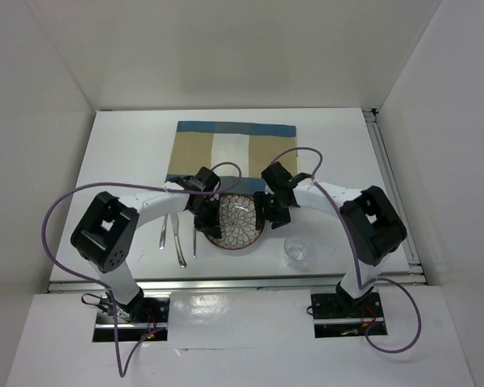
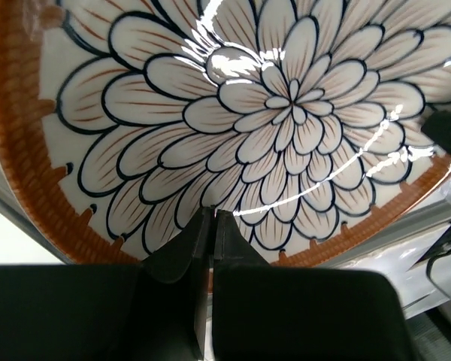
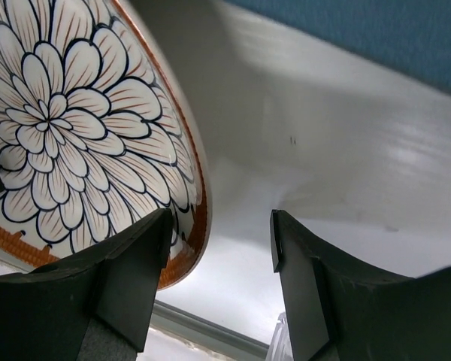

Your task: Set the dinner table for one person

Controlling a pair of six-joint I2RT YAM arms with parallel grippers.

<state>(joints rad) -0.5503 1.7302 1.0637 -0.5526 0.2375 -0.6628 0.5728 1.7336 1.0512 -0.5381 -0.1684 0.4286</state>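
a flower-patterned plate [image 1: 235, 219] with an orange-brown rim is seen near the front edge of the white counter [image 1: 129, 153], which lies beneath everything in view. the left fingers [image 2: 177, 256] are shown pressed together, empty, above the plate's face near its left rim. the right fingers [image 3: 135, 263] are held apart at the plate's right rim, one over the painted face and one outside it above the counter, and nothing is gripped by them.

several risks are judged from this. the plate is not held on either side, so it could be tipped or dropped if it is lifted before it is secured. if the right fingers are closed off-centre, the rim could be nudged out of place. a clear glass [image 1: 298, 251], just right of the plate and nearer the front, could be knocked over by the right arm. cutlery [image 1: 179, 242], laid just left of the plate, could be swept aside by the left arm. the striped placemat [image 1: 230, 149], beyond the plate, could be rucked up if the plate is dragged over its edge.

no brand, label or readable writing is found; only painted petals are shown on the plate.
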